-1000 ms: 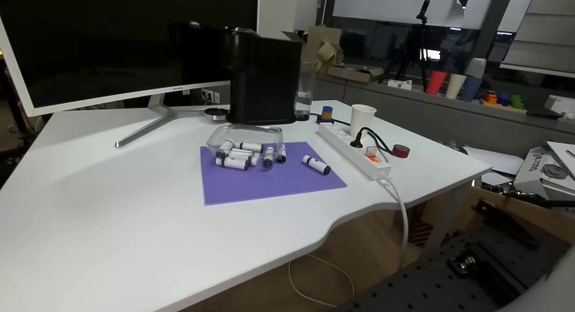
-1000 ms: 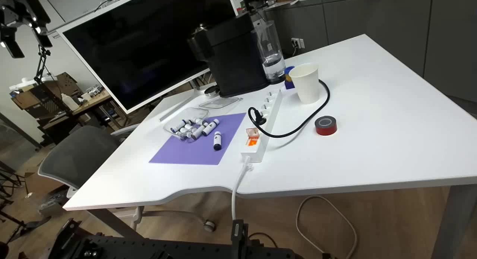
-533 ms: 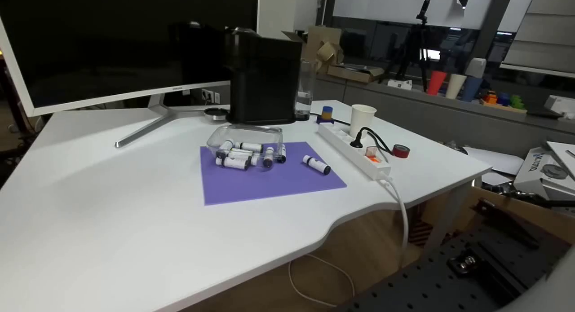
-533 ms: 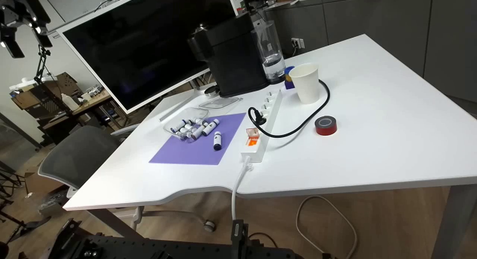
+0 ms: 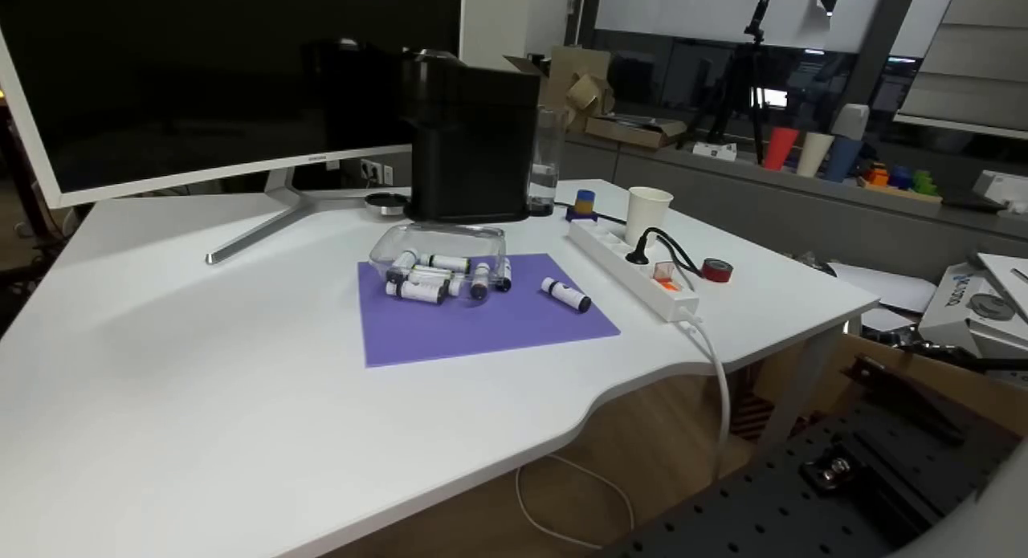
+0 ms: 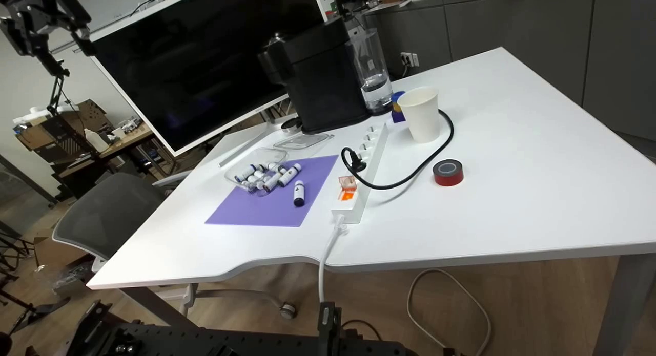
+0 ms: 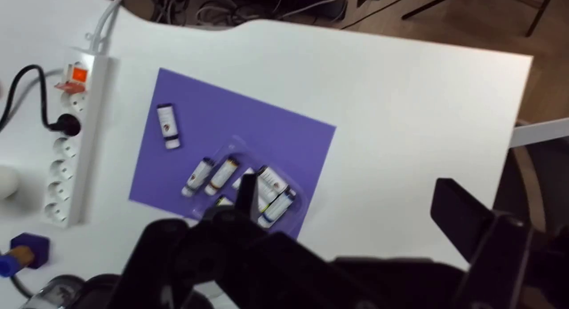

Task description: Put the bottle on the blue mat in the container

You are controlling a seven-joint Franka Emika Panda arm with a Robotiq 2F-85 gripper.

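End effector (image 7: 349, 195) shifted; bottle (image 7: 168, 126) lies apart near mat's (image 7: 213, 118) edge.

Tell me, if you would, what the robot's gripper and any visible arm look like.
The gripper is mostly near black, with two blunt, blocky fingers carried on dark jointed links with rounded ends. I can make out no marking or cable on it. A smooth whitish surface in an exterior view's lower corner may be the arm, though I cannot be sure.
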